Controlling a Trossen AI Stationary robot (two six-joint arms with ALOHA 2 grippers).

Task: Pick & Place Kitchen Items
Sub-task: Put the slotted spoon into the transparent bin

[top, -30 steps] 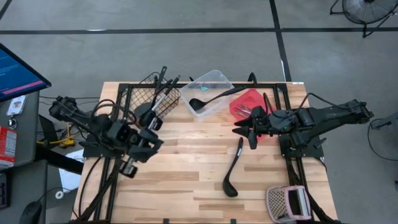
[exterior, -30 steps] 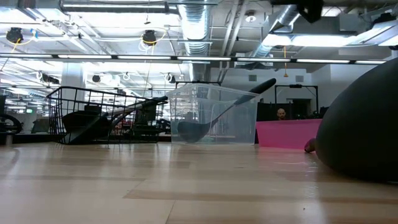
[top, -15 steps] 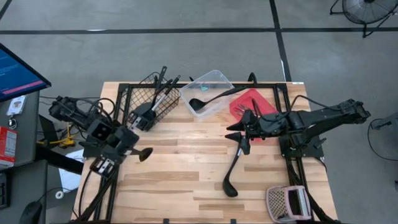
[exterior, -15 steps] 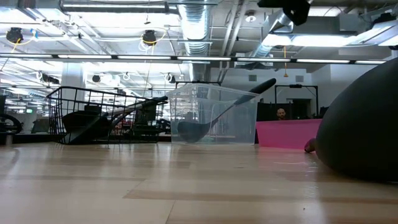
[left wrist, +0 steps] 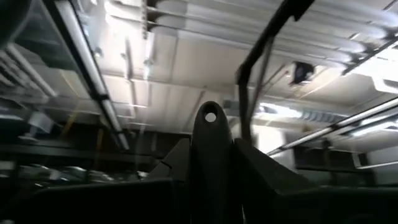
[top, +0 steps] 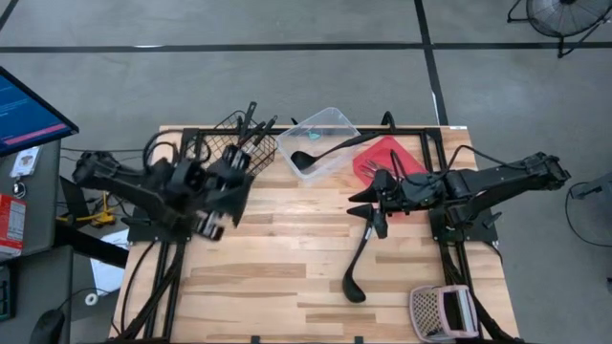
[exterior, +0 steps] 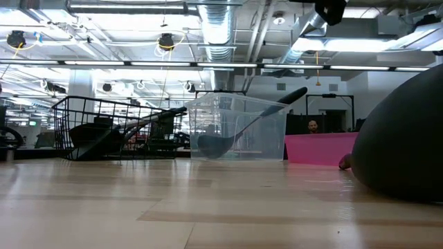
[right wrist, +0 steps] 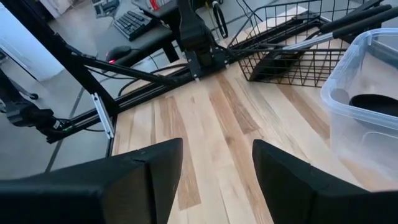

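My left gripper [top: 228, 183] is beside the near left corner of the black wire basket [top: 251, 143], shut on a black utensil handle [left wrist: 211, 155] that points up at the ceiling. My right gripper [top: 356, 204] is open, pointing toward the table's left, above the handle end of a black ladle [top: 360, 256] that lies flat on the table. The ladle's bowl fills the right of the low view [exterior: 408, 138]. The basket holds several black utensils. Another black ladle [top: 316, 153] leans in the clear tub [top: 323, 126]. Thin utensils lie in the red tray [top: 387, 153]. My left gripper pinches the black utensil's handle between its two fingers [left wrist: 179, 163]. The handle's free end with its hanging hole [left wrist: 210, 116] sticks out past the fingertips, pointing upward. The utensil is lifted clear of the table; its head is hidden behind the gripper.
A pinkish-white perforated boxy item [top: 442, 312] sits at the table's near right corner. Basket, tub and tray stand in a row along the far edge. Bare wood [top: 277, 258] lies in the middle and near left. A monitor [top: 29, 110] stands off the table's left.
My left gripper has swung from the table's near left toward the far edge, up to the basket, turning and tipping upward with the black utensil in its hold. My right gripper has shifted a little toward the table's left, over the ladle's handle, and stays open.
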